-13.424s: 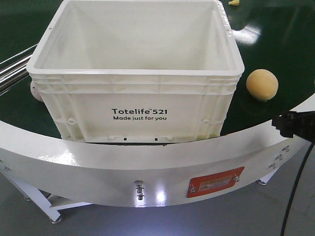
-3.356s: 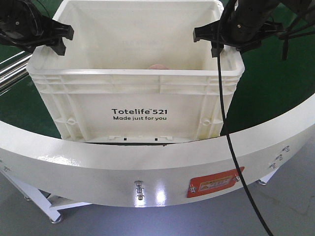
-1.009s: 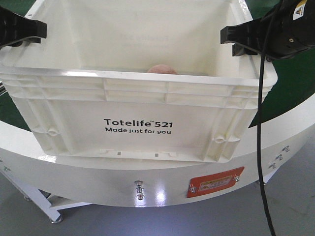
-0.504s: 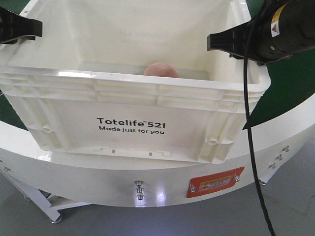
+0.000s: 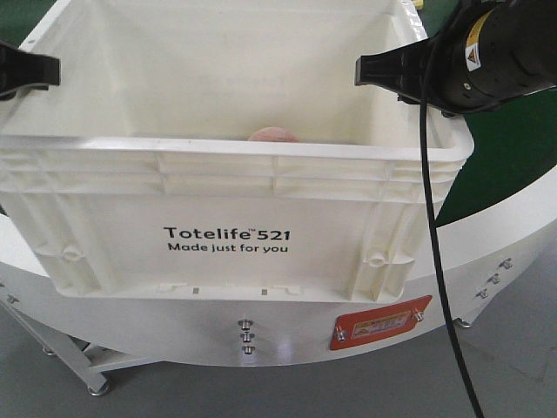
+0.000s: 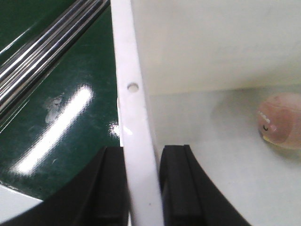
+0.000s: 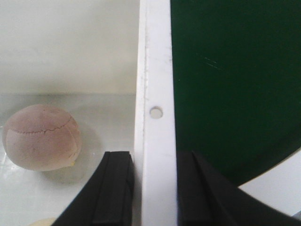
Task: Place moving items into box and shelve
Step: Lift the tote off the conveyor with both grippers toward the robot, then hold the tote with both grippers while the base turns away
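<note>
The box is riding nearer and lower than half a second ago. Its front wall is now overhanging the white curved edge of the bench and hiding more of the pink ball.

I am holding the box by both sides. My left jaws are pinching the left rim narrowly, with black fingers sitting one outside the wall and one inside. My right jaws are clamping the right rim the same way.

The pink ball is lying on the box floor, touching neither gripped wall and nearer my right side than my left. It is looking round and soft, with a stitched seam curving across it. A pale rounded edge is also showing on the floor at the bottom of the right wrist view, too little of it to tell what it is.

The box is smooth cream-white plastic, ribbed under the rim, with a small round hole in each gripped rim and black print on the front. The bench top is gleaming dark green. Shiny metal rails are running beside the left wall.
</note>
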You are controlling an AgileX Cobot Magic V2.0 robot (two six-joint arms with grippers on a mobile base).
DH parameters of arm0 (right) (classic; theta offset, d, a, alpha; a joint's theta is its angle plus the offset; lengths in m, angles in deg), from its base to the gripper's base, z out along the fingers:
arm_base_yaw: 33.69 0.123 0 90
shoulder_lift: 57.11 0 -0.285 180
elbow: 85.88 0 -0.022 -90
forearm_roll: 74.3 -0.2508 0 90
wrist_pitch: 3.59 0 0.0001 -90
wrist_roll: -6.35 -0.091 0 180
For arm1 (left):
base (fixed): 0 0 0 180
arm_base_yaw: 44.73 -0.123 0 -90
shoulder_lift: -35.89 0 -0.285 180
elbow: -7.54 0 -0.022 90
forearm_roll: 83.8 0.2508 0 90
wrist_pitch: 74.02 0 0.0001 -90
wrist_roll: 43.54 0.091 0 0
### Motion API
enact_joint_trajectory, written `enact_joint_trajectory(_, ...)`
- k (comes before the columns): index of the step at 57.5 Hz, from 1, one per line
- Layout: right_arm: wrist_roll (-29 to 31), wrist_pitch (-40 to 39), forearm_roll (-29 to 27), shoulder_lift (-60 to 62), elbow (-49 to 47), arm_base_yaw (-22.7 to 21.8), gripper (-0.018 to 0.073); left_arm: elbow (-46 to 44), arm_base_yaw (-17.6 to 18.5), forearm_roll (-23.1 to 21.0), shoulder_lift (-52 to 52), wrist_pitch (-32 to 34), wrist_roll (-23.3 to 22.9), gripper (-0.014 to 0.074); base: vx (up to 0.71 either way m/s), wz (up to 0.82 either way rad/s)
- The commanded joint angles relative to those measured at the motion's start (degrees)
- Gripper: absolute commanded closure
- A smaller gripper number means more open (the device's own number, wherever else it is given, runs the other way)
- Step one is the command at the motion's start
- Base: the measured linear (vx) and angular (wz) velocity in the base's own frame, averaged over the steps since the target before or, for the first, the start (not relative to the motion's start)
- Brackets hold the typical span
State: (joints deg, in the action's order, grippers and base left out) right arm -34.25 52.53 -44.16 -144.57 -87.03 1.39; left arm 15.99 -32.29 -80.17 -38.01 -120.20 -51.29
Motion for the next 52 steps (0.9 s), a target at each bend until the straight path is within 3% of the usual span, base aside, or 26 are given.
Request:
enact_joint_trajectory(1,0.0,-7.4,4.6,2.2,-2.7,0.4,0.0432,-0.1,0.5,-0.2,5.7,10.5,-0.2,0.0467,0.0,0.0)
enact_joint_trajectory(52,0.0,-6.2,4.5,2.2,-2.7,0.4,0.0432,0.2,0.5,-0.4,6.1,8.3,-0.1,0.0467,0.0,0.0)
